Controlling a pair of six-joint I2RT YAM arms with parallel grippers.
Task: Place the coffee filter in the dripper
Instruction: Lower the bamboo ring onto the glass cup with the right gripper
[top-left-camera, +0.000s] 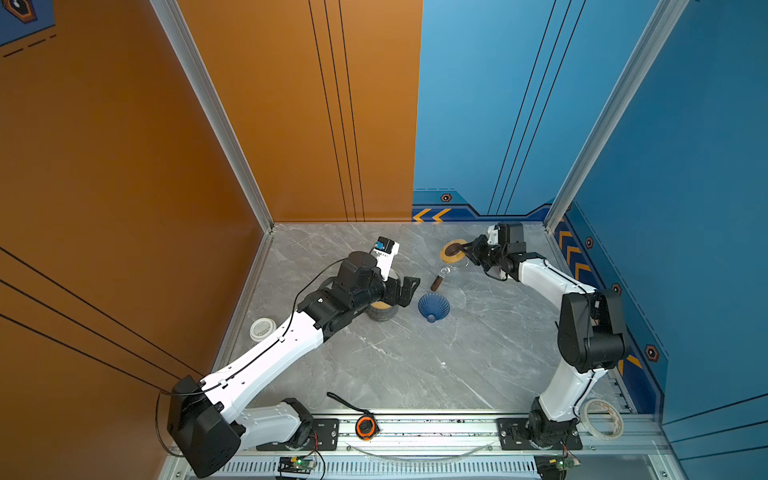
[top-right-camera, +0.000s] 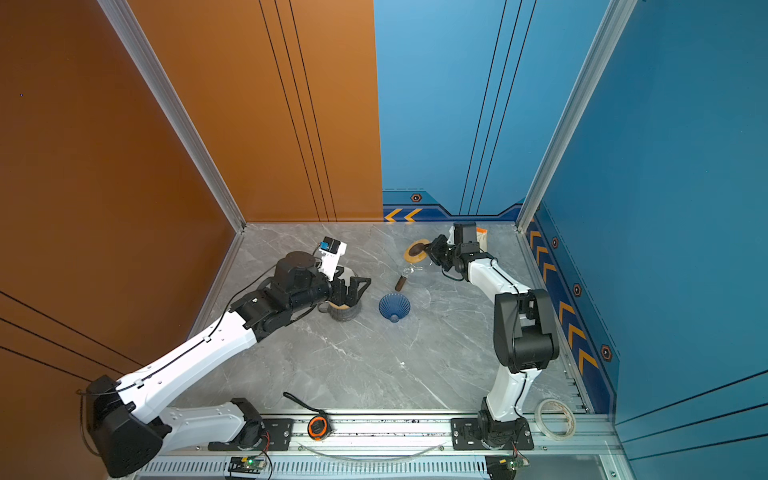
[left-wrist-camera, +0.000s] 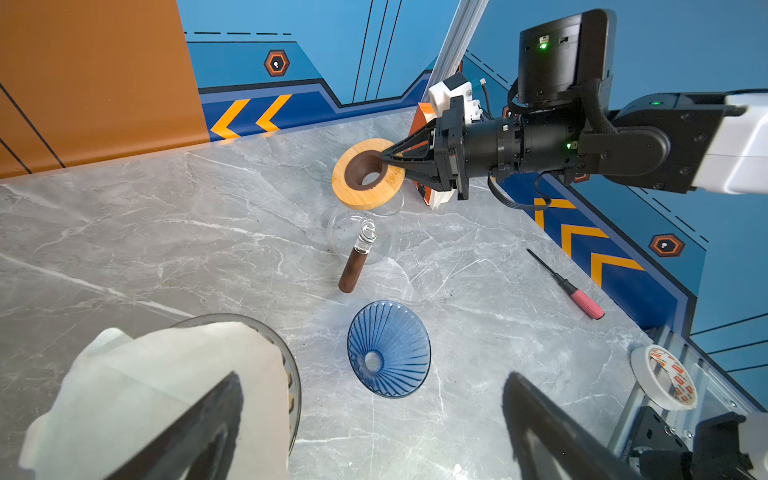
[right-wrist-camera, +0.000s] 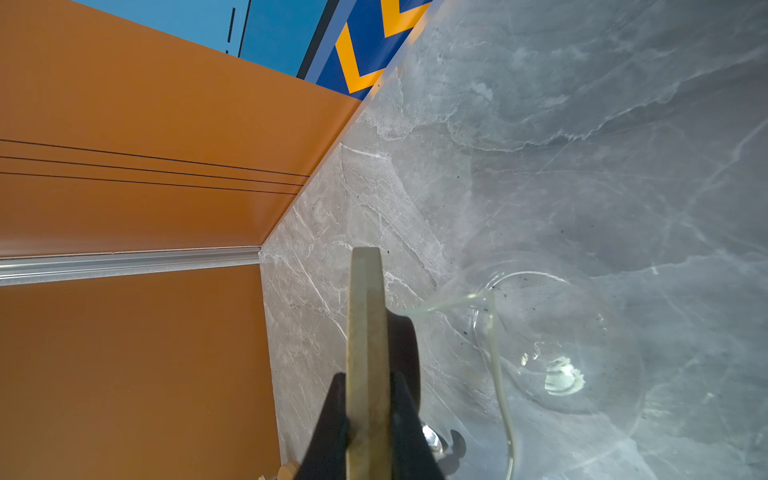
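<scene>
Coffee filter (left-wrist-camera: 166, 386): white paper, sitting in a round holder (left-wrist-camera: 293, 374) on the surface (top-left-camera: 415, 365), directly under the left hand (top-left-camera: 405, 293).

Left hand: spread fully wide, gripping nothing. In the left wrist view one finger overlapped the paper; I could not confirm contact.

Dripper (top-left-camera: 433, 306): blue ribbed cone on the surface just beside the holder. It looked upright rather than tipped.

Right hand (left-wrist-camera: 395, 161): closed on the edge of a wooden ring (left-wrist-camera: 353, 195), held above the glass jug (left-wrist-camera: 361, 237), well apart from the filter.

Step in hand, as judged: take the filter.

- Lower the left hand onto the paper's upper edge and pinch a single layer only, lightly, since thin paper creases and tears.
- Lift straight up, clear of the holder's rim, so the holder is not dragged.
- The cone stands upright with its mouth up, so the paper should go in point first, along the cone's axis.
</scene>
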